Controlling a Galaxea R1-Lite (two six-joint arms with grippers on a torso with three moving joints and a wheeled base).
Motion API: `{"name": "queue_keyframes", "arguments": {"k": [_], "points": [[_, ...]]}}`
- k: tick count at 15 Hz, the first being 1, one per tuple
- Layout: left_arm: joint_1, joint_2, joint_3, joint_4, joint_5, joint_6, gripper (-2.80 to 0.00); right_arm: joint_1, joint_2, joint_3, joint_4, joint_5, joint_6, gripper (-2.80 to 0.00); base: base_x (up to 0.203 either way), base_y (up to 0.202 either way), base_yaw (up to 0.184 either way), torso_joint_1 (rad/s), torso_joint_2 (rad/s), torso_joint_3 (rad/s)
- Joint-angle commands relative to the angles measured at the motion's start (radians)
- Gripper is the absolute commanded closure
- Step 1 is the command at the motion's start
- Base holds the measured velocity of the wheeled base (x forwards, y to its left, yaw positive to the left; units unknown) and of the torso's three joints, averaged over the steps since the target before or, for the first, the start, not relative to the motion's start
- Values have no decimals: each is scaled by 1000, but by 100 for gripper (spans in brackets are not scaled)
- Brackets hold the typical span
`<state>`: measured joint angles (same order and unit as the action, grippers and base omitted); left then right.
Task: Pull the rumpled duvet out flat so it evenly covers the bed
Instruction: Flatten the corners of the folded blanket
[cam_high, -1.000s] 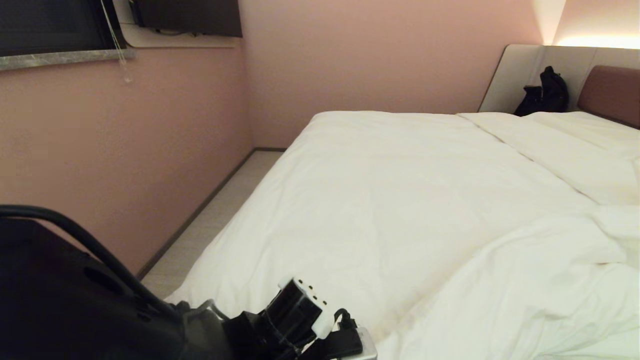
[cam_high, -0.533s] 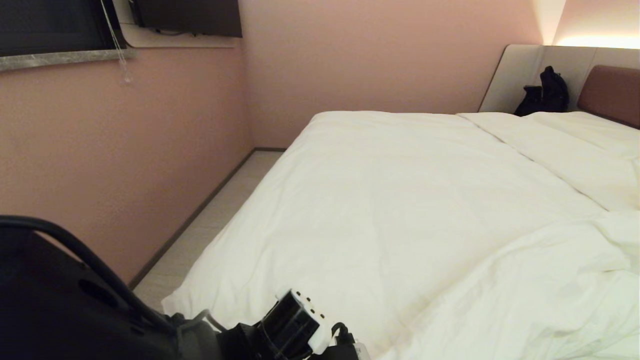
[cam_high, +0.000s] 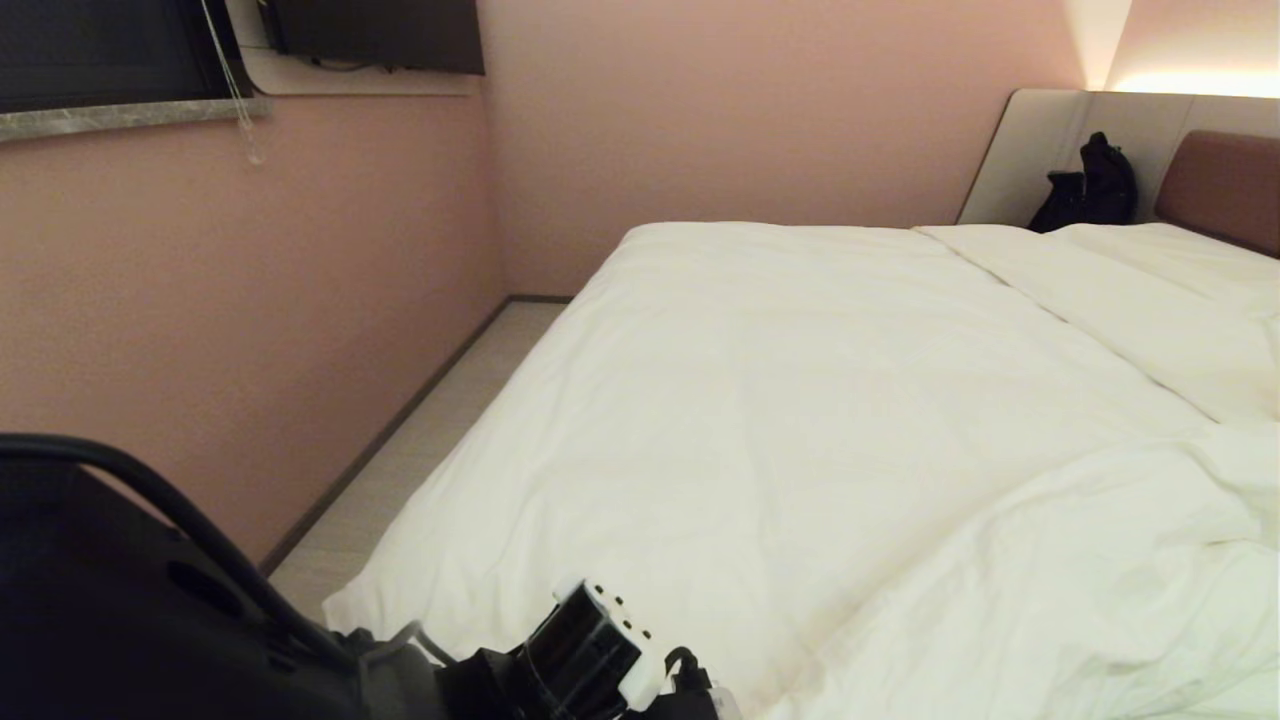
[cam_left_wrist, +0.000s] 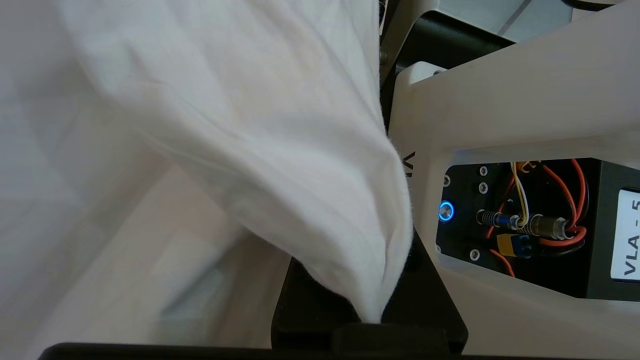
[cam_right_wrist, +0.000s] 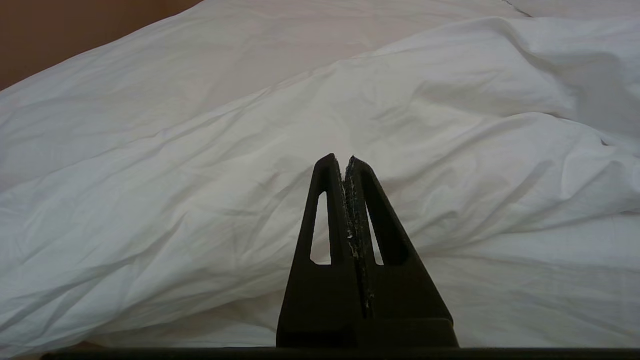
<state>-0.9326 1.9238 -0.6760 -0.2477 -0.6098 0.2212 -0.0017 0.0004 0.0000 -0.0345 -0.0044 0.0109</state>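
Observation:
The white duvet (cam_high: 800, 420) lies over the bed, smooth across the middle and rumpled in folds at the near right (cam_high: 1100, 560). The bed's reddish-brown headboard (cam_high: 1220, 185) stands at the far right behind the white bedding (cam_high: 1170, 300). My left arm's wrist (cam_high: 590, 655) shows at the lower edge of the head view, by the duvet's near corner. In the left wrist view my left gripper (cam_left_wrist: 372, 305) is shut on a pinched fold of the duvet (cam_left_wrist: 260, 130). My right gripper (cam_right_wrist: 345, 162) is shut and holds nothing, pointing at the creased duvet (cam_right_wrist: 250, 150).
A pink wall runs along the left, with a narrow strip of pale floor (cam_high: 420, 460) between it and the bed. A black bag (cam_high: 1090, 185) sits by the headboard. My own body with wiring (cam_left_wrist: 525, 210) is close beside the left gripper.
My left wrist has sunk slightly toward the lower edge of the head view. The duvet's near corner and the rumpled fold at the right have shifted a little toward me.

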Motion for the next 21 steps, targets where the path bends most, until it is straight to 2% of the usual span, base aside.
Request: {"name": "queue_keyframes", "arguments": {"k": [1, 7, 10, 11, 15, 16, 19, 21], "points": [[-12, 3, 7, -5, 2, -1, 0, 0, 0, 0, -1, 0, 0, 0, 0, 0, 0, 0, 0, 0], [-13, -40, 1, -25, 0, -37, 0, 0, 0, 0, -1, 0, 0, 0, 0, 0, 0, 0, 0, 0], [-76, -155, 2, -28, -1, -107, 0, 0, 0, 0, -1, 0, 0, 0, 0, 0, 0, 0, 0, 0], [-95, -159, 2, -28, 4, -120, 0, 0, 0, 0, -1, 0, 0, 0, 0, 0, 0, 0, 0, 0], [-92, -88, 16, -39, 12, -123, 0, 0, 0, 0, -1, 0, 0, 0, 0, 0, 0, 0, 0, 0], [-91, -88, 15, -39, 12, -123, -280, 0, 0, 0, -1, 0, 0, 0, 0, 0, 0, 0, 0, 0], [-87, -85, 6, -39, 15, -141, -280, 0, 0, 0, -1, 0, 0, 0, 0, 0, 0, 0, 0, 0], [-79, -84, 8, -41, 46, -165, -280, 0, 0, 0, -1, 0, 0, 0, 0, 0, 0, 0, 0, 0]]}}
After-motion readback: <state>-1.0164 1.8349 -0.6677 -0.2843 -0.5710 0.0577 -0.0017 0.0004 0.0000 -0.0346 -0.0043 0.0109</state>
